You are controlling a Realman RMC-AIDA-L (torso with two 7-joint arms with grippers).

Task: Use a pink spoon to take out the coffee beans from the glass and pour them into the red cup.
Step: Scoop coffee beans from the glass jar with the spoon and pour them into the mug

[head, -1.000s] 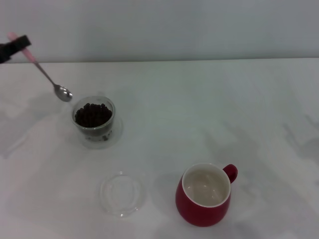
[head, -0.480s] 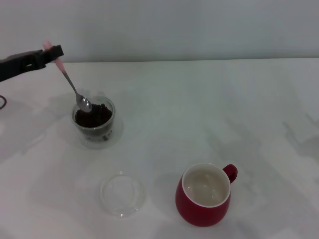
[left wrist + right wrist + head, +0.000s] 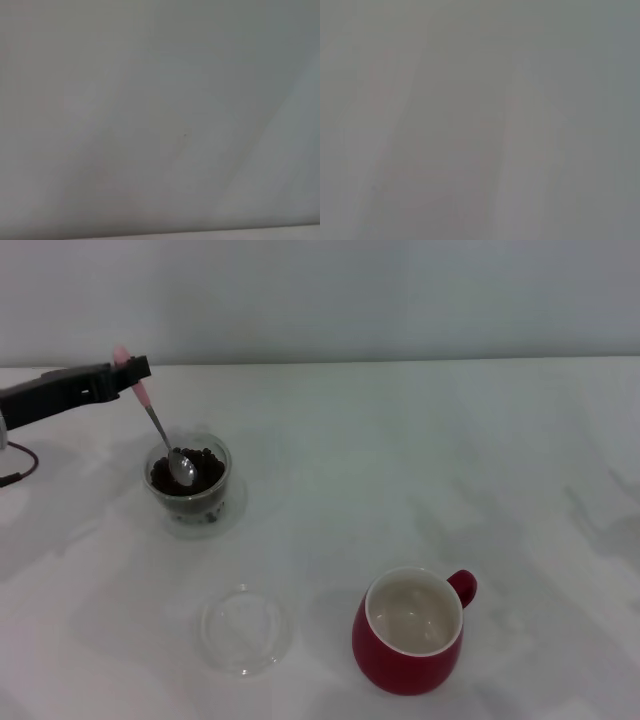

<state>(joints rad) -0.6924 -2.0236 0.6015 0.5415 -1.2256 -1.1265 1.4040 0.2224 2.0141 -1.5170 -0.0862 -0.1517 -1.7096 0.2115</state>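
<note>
Pink spoon (image 3: 158,430) tilted steeply, handle up toward far-left, bowl down on coffee beans (image 3: 186,474) in glass (image 3: 189,484) at table's left. Left gripper (image 3: 136,371) clamped on handle tip, arm reaching in horizontally from left edge. Red cup (image 3: 410,632) well apart, near-right; flat clear dish (image 3: 245,629) between, near front. Right gripper not visible.

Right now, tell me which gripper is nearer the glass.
Left. The left gripper hangs just above and behind the glass, holding the pink spoon with its bowl in the coffee beans. The right gripper is not in view.
</note>
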